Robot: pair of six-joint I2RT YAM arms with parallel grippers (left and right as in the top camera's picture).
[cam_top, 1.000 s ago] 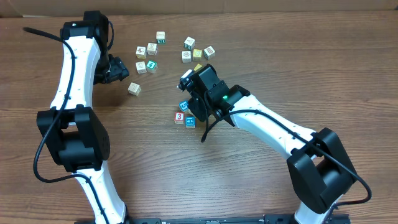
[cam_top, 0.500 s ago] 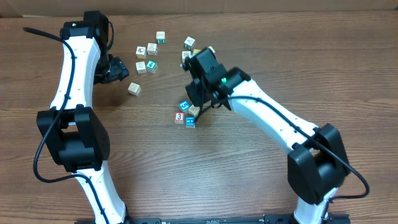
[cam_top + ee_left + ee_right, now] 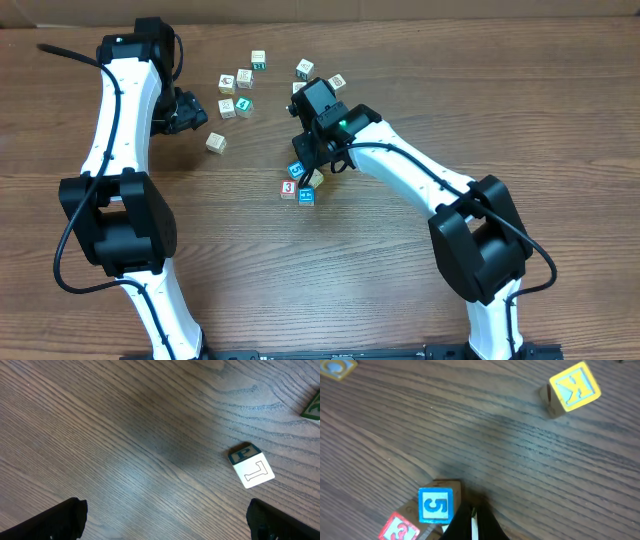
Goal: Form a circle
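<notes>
— What has been changed?
— The right gripper [image 3: 471, 522], now pressed together with nothing held, has been lifted back from the circle [image 3: 302, 184] of small printed cubes (two blue, one red, one cream), left near the wooden table's [image 3: 520, 110] middle.
— And the left gripper [image 3: 165, 517]?
— Kept spread wide and empty, near the left edge. The ring is judged begun.

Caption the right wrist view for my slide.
Shut jaws beside the blue 5 cube and red 3 cube; a yellow K cube lies apart on the wood table.
</notes>
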